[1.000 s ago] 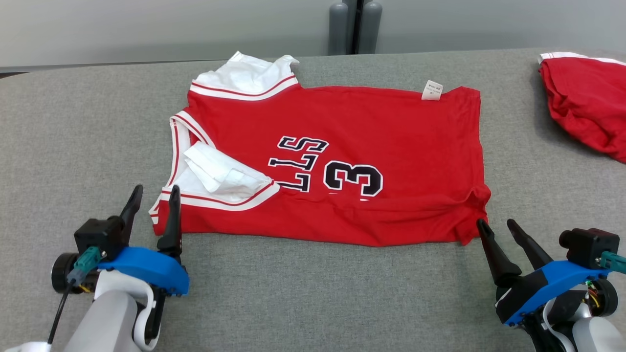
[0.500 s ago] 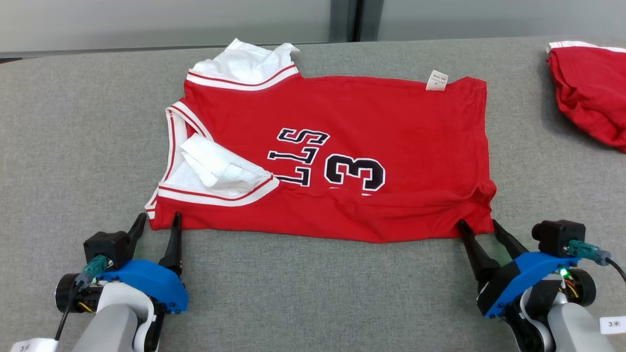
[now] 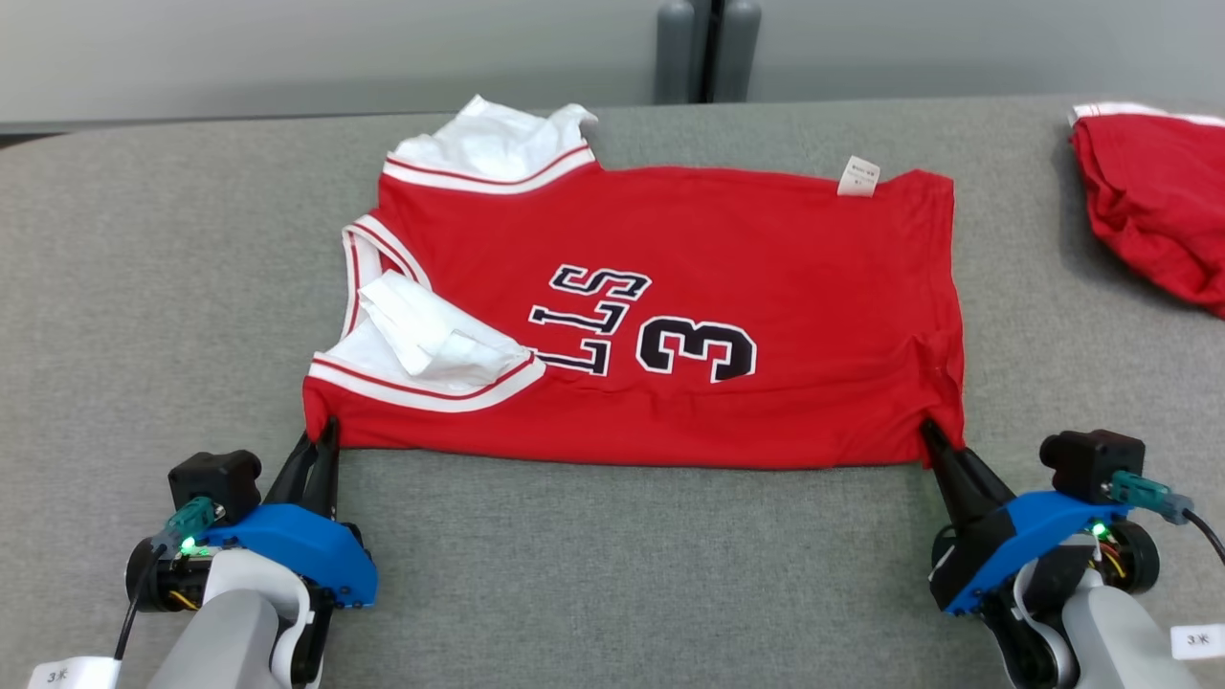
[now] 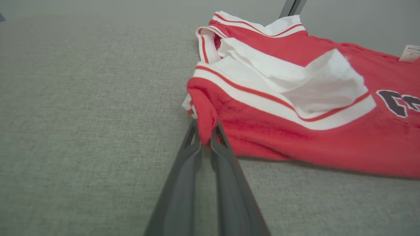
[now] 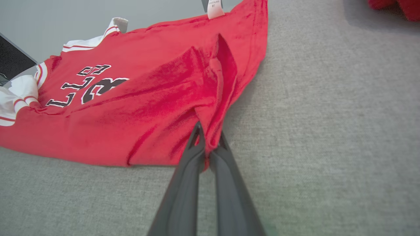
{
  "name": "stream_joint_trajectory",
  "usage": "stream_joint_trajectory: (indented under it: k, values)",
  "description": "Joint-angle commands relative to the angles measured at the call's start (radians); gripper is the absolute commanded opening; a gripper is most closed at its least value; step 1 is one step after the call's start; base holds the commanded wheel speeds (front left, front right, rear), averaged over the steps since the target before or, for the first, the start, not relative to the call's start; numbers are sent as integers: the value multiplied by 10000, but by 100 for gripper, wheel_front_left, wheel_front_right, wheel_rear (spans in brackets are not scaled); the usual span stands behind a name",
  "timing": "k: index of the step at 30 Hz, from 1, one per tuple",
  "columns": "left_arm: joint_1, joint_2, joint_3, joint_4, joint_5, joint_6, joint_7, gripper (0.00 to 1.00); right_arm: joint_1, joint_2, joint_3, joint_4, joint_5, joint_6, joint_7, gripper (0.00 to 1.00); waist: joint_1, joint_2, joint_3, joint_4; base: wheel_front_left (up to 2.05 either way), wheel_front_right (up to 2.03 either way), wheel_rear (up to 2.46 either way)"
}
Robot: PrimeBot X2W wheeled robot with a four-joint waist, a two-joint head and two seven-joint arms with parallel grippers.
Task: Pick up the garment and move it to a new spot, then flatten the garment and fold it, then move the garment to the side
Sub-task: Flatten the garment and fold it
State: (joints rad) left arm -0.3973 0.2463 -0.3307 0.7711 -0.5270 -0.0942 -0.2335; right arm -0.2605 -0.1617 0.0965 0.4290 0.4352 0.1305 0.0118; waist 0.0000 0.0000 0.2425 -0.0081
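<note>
Both jersey [image 3: 670, 230] corners pinched (left gripper [image 3: 322, 433], right gripper [image 3: 931, 437]).

A second ago our left pincer [image 3: 321, 433] and right pincer [image 3: 926, 431] stood open just short of the jersey [image 3: 670, 239]; now we have brought both up to its near edge and closed them. The left one pinches the near left corner, the right one the near right corner. The near edge, wavy before, now runs straighter between the two grips.
</note>
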Motion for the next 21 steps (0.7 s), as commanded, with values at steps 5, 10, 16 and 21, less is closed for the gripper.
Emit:
stream_joint_trajectory:
  k: [5, 10, 16, 21]
  values:
    - [404, -88, 192, -355, -58, 176, -225, 0, 554, -236, 0, -241, 347, 6, -98, 0, 0, 0, -505, 136, 0, 0, 0]
    - [1472, -121, 386, -1236, -60, 452, -296, 0, 1461, -301, 50, -909, 709, 5, 125, 0, 0, 0, -958, 291, 0, 0, 0]
    - [3068, -247, 584, -2559, -99, 970, -321, 0, 2546, -120, -42, -1601, 783, 6, 501, 0, 0, 0, -1281, 509, 0, 0, 0]
    - [4165, -278, 539, -3555, -116, 1321, -275, 0, 3333, -27, -342, -2161, 721, 6, 803, 0, 0, 0, -1422, 683, 0, 0, 0]
